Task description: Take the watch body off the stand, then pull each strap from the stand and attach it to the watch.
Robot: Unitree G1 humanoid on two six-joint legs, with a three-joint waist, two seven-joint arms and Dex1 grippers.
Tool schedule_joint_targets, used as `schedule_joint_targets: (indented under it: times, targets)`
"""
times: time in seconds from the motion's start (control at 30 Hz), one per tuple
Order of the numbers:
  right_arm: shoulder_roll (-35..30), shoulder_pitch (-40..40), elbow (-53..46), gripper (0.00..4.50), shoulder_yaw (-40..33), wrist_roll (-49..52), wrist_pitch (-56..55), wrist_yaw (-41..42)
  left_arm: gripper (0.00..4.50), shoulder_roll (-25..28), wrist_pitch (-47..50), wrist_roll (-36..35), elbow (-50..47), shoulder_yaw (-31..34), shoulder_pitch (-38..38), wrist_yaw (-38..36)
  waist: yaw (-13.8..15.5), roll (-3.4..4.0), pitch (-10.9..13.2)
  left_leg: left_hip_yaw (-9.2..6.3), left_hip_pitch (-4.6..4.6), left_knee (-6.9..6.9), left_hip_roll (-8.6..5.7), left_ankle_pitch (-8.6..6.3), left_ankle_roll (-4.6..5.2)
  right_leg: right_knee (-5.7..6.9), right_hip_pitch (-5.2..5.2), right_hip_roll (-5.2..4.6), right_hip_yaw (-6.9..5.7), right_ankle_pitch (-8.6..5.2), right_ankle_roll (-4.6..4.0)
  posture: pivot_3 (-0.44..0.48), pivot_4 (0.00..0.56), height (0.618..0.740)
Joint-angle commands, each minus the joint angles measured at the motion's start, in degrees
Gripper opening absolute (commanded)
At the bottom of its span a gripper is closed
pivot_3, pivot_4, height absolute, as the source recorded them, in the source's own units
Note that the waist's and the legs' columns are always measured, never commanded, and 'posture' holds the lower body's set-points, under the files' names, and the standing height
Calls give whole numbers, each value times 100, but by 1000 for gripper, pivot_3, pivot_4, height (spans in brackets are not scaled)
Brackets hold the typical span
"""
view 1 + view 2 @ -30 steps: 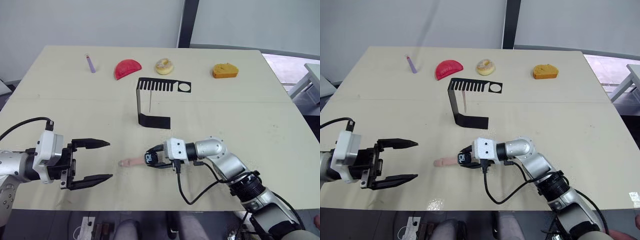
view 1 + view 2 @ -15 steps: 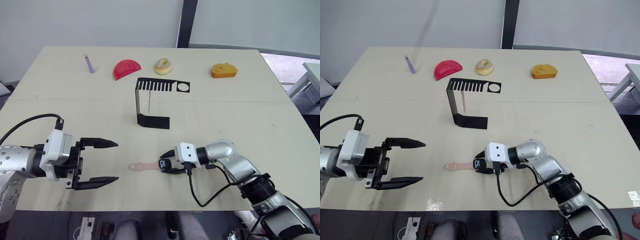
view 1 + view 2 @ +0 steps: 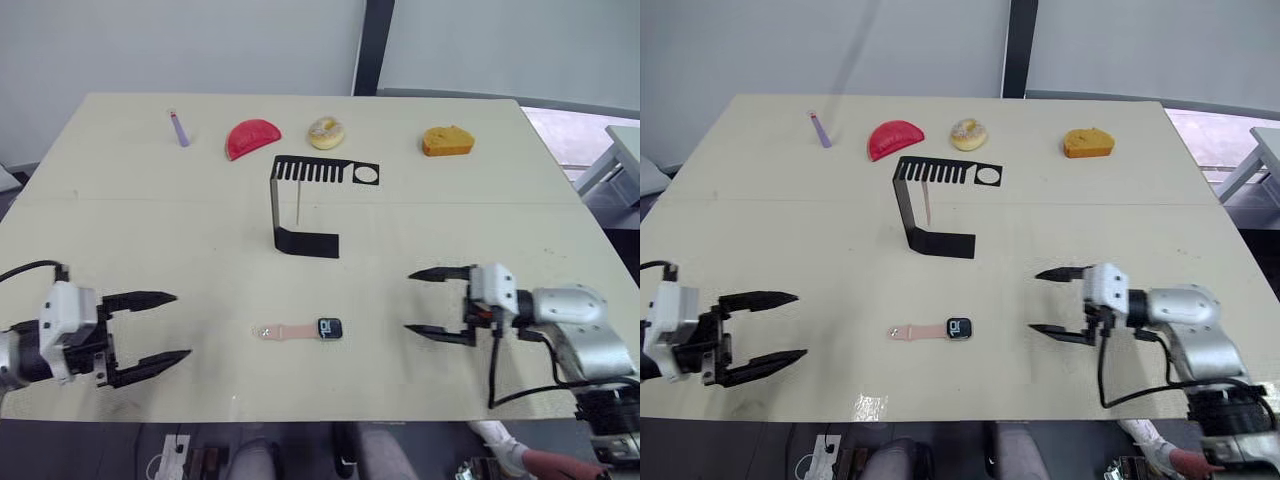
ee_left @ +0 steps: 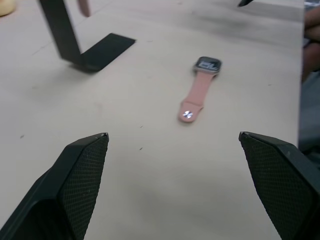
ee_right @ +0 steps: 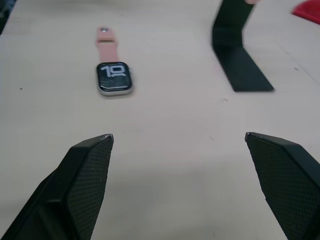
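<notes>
- Between the two sets of open fingers, on the bare worktop (image 3: 150, 210), the watch body (image 3: 329, 327) lies flat, off the stand (image 3: 300, 205) and touching neither gripper.
- One pink-beige strap (image 3: 287, 331) is joined to the case's edge on the side toward the left gripper (image 3: 160, 326), so judging by how things lie, the first strap step looks done.
- The second strap (image 3: 928, 208) hangs from a comb slot in the stand's top plate, well beyond both sets of fingertips; pulling it and fitting it to the watch's free edge, the side toward the right gripper (image 3: 424, 301), is what remains.
- Both grippers hold their fingers spread wide with nothing in them, each well apart from the watch.
- In the right wrist view the watch body (image 5: 114, 78) shows a dark rounded-square screen with light digits and a greyish rim, face up.
- The attached strap (image 4: 196, 96) lies straight and flat, with a small shiny stud near its free end.
</notes>
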Motion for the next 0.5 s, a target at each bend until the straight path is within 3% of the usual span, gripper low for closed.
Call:
schedule_joint_targets:
  times: [0.03,0.27,0.5]
  targets:
    - [-378,325,908,4476,-983,-70,-704,-268,4500,-197,-655,287,824,667,191,283,6,1,0,0,0,0,-1,-1,1,-1,0,-1,0,0,0,0,150,740]
    - [-699,727,2712,4476,-1885,-212,-1502,-789,4500,-408,-922,285,1325,1048,272,781,-4,-8,-5,3,3,0,-1,-13,20,-9,6,-2,3,2,4,0,150,740]
    - [-426,483,2775,4476,-1771,-129,-1571,-934,4500,-465,-897,218,1095,865,216,954,-102,-5,-4,9,11,-2,6,-7,-5,3,7,1,9,2,3,0,150,740]
